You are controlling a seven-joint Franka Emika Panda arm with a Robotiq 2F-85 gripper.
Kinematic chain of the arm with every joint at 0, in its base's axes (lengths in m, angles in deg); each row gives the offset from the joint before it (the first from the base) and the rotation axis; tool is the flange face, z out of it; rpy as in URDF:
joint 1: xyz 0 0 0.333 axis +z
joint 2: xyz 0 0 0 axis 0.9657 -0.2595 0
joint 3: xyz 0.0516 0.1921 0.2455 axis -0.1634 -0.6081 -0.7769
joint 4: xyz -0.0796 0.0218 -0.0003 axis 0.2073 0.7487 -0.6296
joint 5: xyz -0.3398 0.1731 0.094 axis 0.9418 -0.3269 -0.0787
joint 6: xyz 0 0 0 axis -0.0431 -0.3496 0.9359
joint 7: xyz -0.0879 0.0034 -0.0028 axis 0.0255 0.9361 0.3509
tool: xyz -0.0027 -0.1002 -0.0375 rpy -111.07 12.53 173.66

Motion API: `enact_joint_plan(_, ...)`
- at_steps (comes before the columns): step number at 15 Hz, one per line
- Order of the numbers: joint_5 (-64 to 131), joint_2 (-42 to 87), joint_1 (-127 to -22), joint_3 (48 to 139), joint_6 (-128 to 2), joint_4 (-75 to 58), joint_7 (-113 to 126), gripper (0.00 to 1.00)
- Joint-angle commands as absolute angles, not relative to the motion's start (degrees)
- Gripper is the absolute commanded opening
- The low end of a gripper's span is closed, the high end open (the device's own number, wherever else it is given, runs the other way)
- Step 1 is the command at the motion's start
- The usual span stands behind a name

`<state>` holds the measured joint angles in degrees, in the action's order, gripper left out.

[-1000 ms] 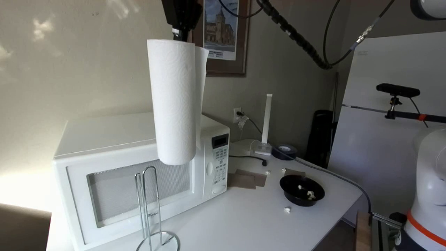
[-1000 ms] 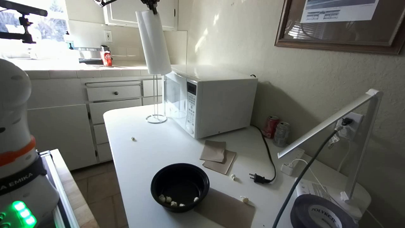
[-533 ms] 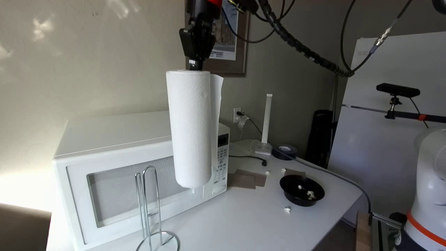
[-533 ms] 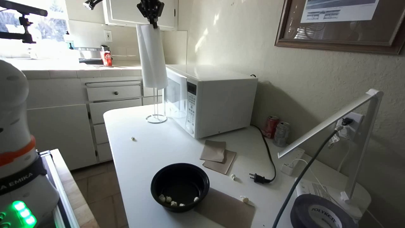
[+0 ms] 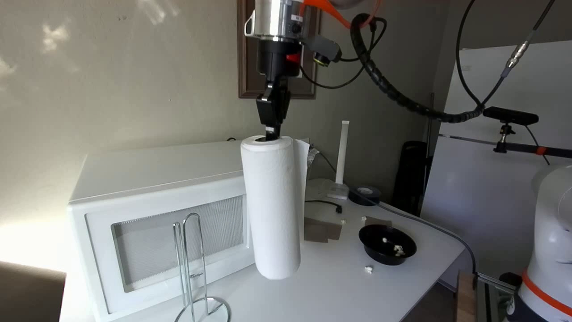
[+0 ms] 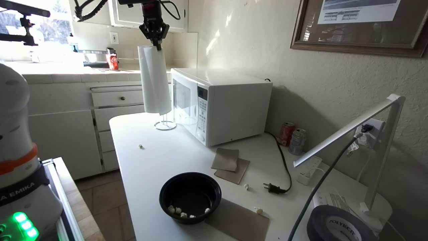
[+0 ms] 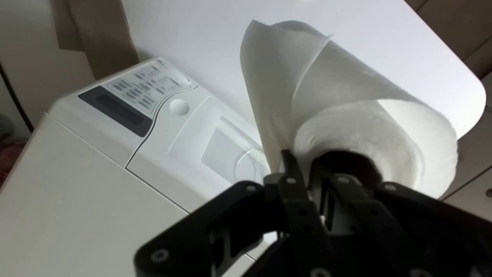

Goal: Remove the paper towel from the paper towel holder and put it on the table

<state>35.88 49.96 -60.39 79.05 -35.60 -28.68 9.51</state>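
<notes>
The paper towel, a tall white roll (image 5: 273,205), hangs from my gripper, slightly tilted, off the holder; it also shows in an exterior view (image 6: 154,80) and in the wrist view (image 7: 353,82). A loose sheet sticks out along its side. My gripper (image 5: 272,134) is shut on the top rim, one finger inside the dark core and one outside, as the wrist view shows (image 7: 303,165). The wire paper towel holder (image 5: 203,264) stands bare beside the roll, before the microwave; its ring base shows too (image 6: 165,129). The roll's lower end is above the white table (image 5: 330,277).
A white microwave (image 5: 156,167) stands on the table close behind the roll. A black bowl (image 5: 380,257) with popcorn is further along the table. Brown napkins (image 6: 225,160), a power plug (image 6: 274,189), a desk lamp (image 6: 347,130) and a tape roll (image 6: 321,224) lie around.
My gripper has carried the roll down, from above the holder to a lower place beside it, toward the bowl's side. The grip is kept. The holder has not moved.
</notes>
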Motion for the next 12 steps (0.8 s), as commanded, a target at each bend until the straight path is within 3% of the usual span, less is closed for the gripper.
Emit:
enact_joint_plan(1, 35.84, 55.00, -61.81, 78.88, -40.35, -37.50, 11.18, 0.03)
enact_joint_plan(12, 37.83, 56.49, -65.88, 79.37, -65.62, -54.01, 6.51, 0.03)
